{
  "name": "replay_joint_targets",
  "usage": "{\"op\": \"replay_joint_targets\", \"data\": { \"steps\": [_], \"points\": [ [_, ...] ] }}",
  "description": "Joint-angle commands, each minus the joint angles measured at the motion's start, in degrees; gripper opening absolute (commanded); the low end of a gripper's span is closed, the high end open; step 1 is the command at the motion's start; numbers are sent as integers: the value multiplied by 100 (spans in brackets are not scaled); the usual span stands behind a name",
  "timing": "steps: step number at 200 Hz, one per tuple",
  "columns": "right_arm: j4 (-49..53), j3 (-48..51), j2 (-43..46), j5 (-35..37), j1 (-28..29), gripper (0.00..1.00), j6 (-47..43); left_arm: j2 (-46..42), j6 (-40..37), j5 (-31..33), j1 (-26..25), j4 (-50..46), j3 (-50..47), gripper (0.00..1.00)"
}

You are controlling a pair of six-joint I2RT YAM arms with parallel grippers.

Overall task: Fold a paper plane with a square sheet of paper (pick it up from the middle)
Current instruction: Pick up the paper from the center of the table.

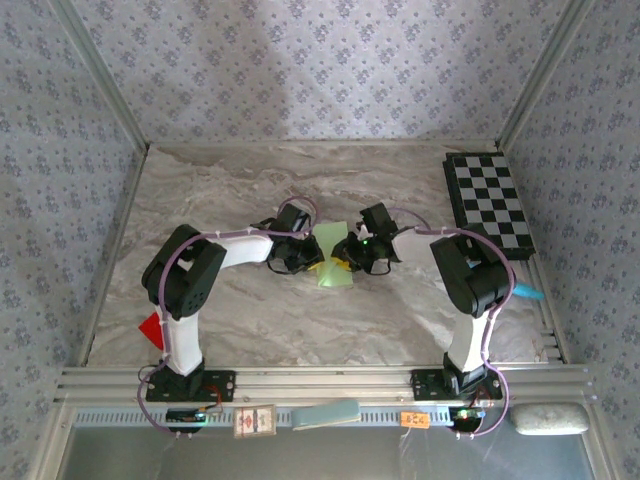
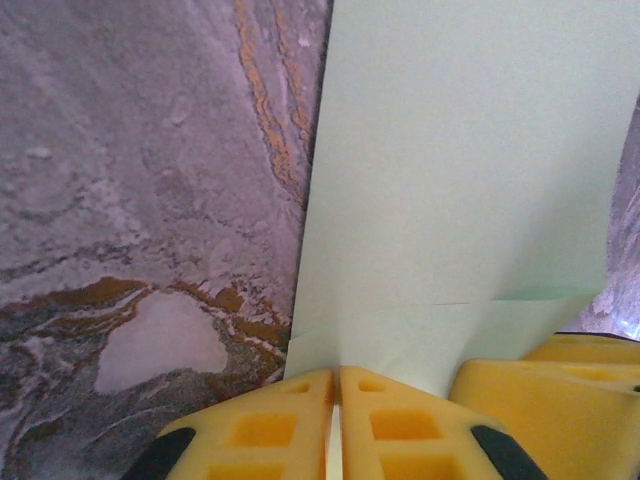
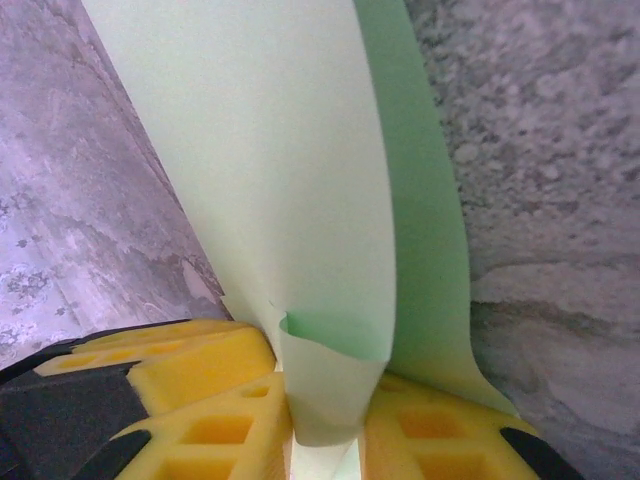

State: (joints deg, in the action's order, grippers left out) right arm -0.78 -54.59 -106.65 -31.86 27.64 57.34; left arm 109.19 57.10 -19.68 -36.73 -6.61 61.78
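Between left hand and right hand — paper plane.

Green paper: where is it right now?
Top view: the pale green paper is mid-table, between the left gripper and the right gripper, well left of the checkerboard.

the top camera looked down from high up on the whole table. each wrist camera sat very close, one on each side of the same paper.
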Motion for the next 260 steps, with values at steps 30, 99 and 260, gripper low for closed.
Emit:
{"op": "replay_joint_targets", "data": {
  "steps": [30,99,260],
  "points": [
    [621,-61,276,294,-14,17,-236,153,20,131,52,-370,-161,11],
    [159,7,198,80,-19,18,-160,147,12,87,65,-348,-163,11],
    [-934,-73,914,-719,-293,3,-298,-2301,225,-553,1082,455,-1000,73]
  ]
}}
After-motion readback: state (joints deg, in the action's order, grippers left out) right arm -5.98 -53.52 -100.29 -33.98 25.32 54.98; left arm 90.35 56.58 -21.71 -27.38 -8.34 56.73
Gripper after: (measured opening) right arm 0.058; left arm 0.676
